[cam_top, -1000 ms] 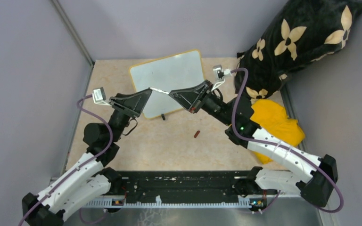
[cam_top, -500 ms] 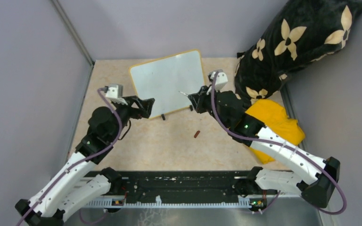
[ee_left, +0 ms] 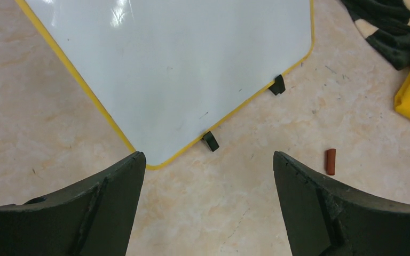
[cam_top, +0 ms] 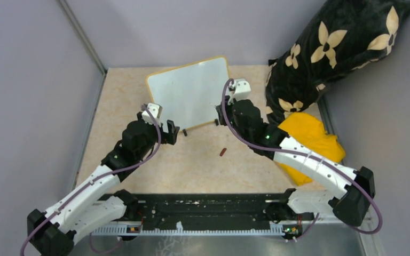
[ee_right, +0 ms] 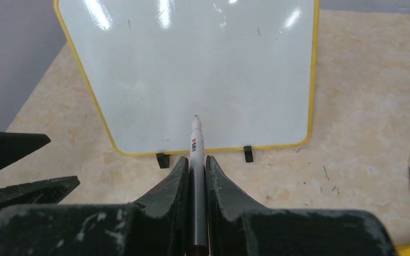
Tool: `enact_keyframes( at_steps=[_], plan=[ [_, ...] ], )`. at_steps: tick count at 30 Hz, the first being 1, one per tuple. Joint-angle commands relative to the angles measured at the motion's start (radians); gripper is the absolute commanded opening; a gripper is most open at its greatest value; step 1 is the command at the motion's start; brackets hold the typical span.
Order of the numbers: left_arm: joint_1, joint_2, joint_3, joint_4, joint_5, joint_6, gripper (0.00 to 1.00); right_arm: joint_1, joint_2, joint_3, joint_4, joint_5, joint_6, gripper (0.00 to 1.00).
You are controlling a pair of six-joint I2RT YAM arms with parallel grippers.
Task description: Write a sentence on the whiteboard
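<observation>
The whiteboard (cam_top: 189, 93) stands propped up at the back of the table, white with a yellow frame and black feet. Its face is blank apart from faint specks; no sentence shows. It also shows in the left wrist view (ee_left: 181, 64) and the right wrist view (ee_right: 203, 69). My right gripper (ee_right: 196, 160) is shut on a white-and-grey marker (ee_right: 196, 136), whose tip is in front of the board's lower part. In the top view the right gripper (cam_top: 224, 113) is at the board's near right corner. My left gripper (ee_left: 208, 154) is open and empty, above the table just short of the board's near corner (cam_top: 172, 133).
A small red-brown cap (cam_top: 223, 152) lies on the table in front of the board, also in the left wrist view (ee_left: 330, 161). A black floral cushion (cam_top: 341, 42) and a yellow cloth (cam_top: 312, 141) sit at the right. Grey walls close in the left and back.
The two grippers met over the board's near edge a second ago. They have parted: the left, now empty, drew back and lower; the right turned toward the board with the marker.
</observation>
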Motion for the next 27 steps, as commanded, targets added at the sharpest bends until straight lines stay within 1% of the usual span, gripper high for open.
enact_keyframes(
  at_steps=[1, 4, 8, 11, 12, 16, 19, 22, 25, 27],
  plan=[
    [0.004, -0.044, -0.038, 0.075, -0.03, 0.024, 0.93, 0.009, 0.052, 0.002, 0.088, 0.073, -0.002, 0.0],
    [0.005, -0.074, -0.054, 0.065, -0.079, 0.026, 0.94, 0.009, 0.096, 0.032, 0.091, 0.046, -0.022, 0.0],
    [0.004, -0.11, -0.078, 0.073, -0.141, 0.026, 0.94, 0.008, 0.116, 0.03, 0.159, -0.037, -0.017, 0.0],
    [0.004, -0.12, -0.096, 0.076, -0.149, 0.024, 0.95, 0.009, 0.134, 0.041, 0.196, -0.104, -0.012, 0.0],
    [0.005, -0.117, -0.097, 0.1, -0.15, 0.022, 0.95, 0.008, 0.14, 0.046, 0.2, -0.118, -0.014, 0.0],
    [0.005, -0.093, -0.09, 0.109, -0.149, -0.004, 0.95, 0.009, 0.154, 0.061, 0.21, -0.119, -0.032, 0.0],
    [0.005, -0.07, -0.076, 0.102, -0.121, -0.068, 0.95, 0.01, 0.146, 0.049, 0.22, -0.095, -0.049, 0.0],
    [0.005, -0.045, -0.07, 0.105, -0.024, -0.148, 0.94, 0.014, 0.14, 0.039, 0.217, -0.074, -0.079, 0.0],
    [0.004, 0.007, -0.057, 0.108, 0.059, -0.179, 0.94, 0.024, 0.127, 0.014, 0.244, -0.079, -0.09, 0.0],
    [0.004, 0.054, -0.03, 0.09, 0.075, -0.186, 0.94, 0.031, 0.12, -0.011, 0.277, -0.084, -0.105, 0.0]
  ],
)
